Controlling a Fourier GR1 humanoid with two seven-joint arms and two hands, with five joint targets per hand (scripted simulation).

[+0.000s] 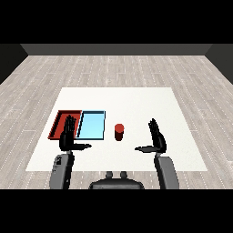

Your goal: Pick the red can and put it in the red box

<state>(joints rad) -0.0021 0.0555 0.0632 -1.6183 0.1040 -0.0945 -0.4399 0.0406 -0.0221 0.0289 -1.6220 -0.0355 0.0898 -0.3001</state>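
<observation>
Beside light blue tray (91, 126): red can (119, 132) upright, small cylinder; both hands spread, empty.

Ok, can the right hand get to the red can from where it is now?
Probably yes. The right hand is open, and only bare table lies between it and the upright red can; both trays lie on the can's far side.

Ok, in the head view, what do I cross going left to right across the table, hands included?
Red tray → left hand, raised open in front of the trays → light blue tray → red can, upright on the table → right hand, open.
</observation>
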